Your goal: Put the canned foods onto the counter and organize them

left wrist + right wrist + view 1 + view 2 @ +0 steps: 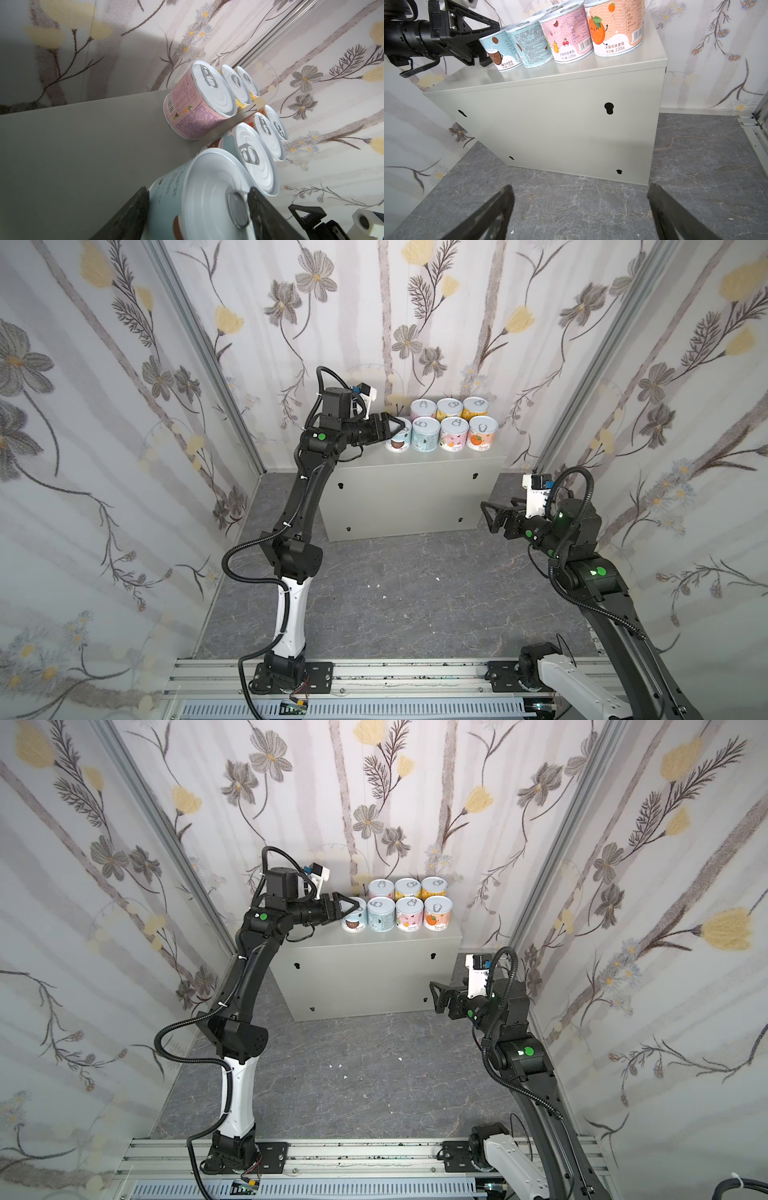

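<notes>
The left tool (397,428) is clamped on the coconut tin (500,52), with its dark fingers (133,214) set against opposite sides of it. That tin stands upright on the surface (571,70) at the left end of the front row. Just beside it come the light blue tin (426,436), the cherry-print pink tin (454,437) and the orange tin (482,435). Behind them, near the flowered wall, a second row holds a pale pink tin (423,410), a middle yellow tin (449,409) and a right yellow tin (476,407). All seven are upright on the surface, pull-tab lids up. The right tool (580,188) is spread wide and holds nothing. It hangs over the dark marbled floor (415,593), off the cabinet's right front corner and well apart from the tins.
</notes>
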